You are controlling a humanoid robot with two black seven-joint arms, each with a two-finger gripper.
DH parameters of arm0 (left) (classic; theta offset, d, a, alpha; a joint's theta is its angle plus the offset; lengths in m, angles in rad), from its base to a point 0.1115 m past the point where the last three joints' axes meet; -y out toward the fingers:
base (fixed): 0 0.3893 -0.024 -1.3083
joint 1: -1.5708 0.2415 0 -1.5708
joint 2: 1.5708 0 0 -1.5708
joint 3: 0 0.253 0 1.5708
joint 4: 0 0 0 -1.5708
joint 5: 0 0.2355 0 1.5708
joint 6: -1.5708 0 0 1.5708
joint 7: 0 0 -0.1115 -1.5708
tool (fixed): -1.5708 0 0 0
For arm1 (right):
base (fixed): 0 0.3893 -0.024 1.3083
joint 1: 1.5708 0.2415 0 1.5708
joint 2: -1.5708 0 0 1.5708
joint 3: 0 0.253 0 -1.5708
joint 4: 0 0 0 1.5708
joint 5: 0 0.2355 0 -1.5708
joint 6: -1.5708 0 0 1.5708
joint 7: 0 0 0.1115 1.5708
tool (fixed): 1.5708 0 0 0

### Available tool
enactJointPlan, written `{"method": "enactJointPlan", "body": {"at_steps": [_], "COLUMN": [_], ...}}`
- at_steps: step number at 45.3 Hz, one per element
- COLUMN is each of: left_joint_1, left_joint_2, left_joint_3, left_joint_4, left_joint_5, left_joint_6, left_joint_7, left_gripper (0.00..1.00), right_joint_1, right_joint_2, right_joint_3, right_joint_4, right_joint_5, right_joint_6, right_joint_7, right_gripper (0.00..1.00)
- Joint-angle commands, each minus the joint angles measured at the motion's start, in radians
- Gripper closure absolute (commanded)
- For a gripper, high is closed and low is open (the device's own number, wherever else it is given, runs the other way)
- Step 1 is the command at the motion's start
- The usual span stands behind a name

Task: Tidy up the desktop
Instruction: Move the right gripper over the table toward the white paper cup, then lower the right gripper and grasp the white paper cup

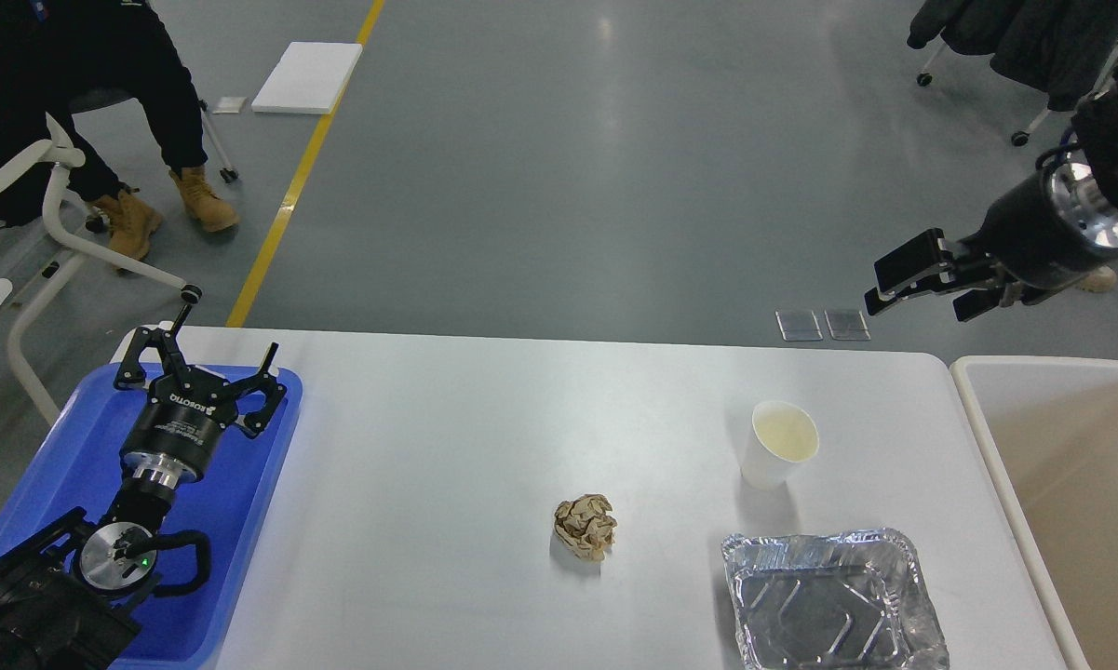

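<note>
The white desktop (447,447) is filling the lower frame, carrying a crumpled paper ball (585,527), paper cup (778,444) and foil tray (828,600) awaiting clearing. The left gripper (203,349) is hovering over the blue tray (47,484), fingers apart; the right gripper (912,276), upper right, is likewise holding nothing, fingers apart.

Looks like a lab or industrial test hall, not a home. Grey polished concrete floor (614,167) w/ a yellow safety line (289,186) running away from the white desktop (447,447). Beyond the desktop's far left corner, a person in work boots (203,200) sits on a wheeled chair (65,223). A white board (307,77) lies on the floor past that. Dark jackets (1024,37) hang over another rolling chair far right.
</note>
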Motion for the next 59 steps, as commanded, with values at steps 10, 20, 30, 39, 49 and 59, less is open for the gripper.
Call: {"method": "enactJointPlan", "body": {"at_steps": [10, 20, 30, 39, 49, 59], "left_joint_1": [0.000, 0.000, 0.000, 0.000, 0.000, 0.000], "left_joint_2": [0.000, 0.000, 0.000, 0.000, 0.000, 0.000], "left_joint_3": [0.000, 0.000, 0.000, 0.000, 0.000, 0.000], "left_joint_4": [0.000, 0.000, 0.000, 0.000, 0.000, 0.000], "left_joint_5": [0.000, 0.000, 0.000, 0.000, 0.000, 0.000], "left_joint_6": [0.000, 0.000, 0.000, 0.000, 0.000, 0.000], "left_joint_7": [0.000, 0.000, 0.000, 0.000, 0.000, 0.000], "left_gripper": [0.01, 0.01, 0.01, 0.01, 0.01, 0.01], "right_joint_1": [0.045, 0.040, 0.032, -0.035, -0.202, -0.356], "right_joint_2": [0.143, 0.166, 0.195, 0.262, 0.319, 0.341], "right_joint_3": [-0.226, -0.230, -0.230, -0.212, -0.150, -0.147], "right_joint_4": [0.038, 0.040, 0.040, 0.035, 0.018, -0.115], "right_joint_5": [0.272, 0.274, 0.277, 0.277, 0.277, 0.277], "right_joint_6": [0.007, -0.036, -0.060, -0.143, -0.278, -0.338], "right_joint_7": [-0.003, -0.004, -0.004, -0.002, -0.002, -0.002], "right_gripper": [0.00, 0.00, 0.00, 0.00, 0.00, 0.00]}}
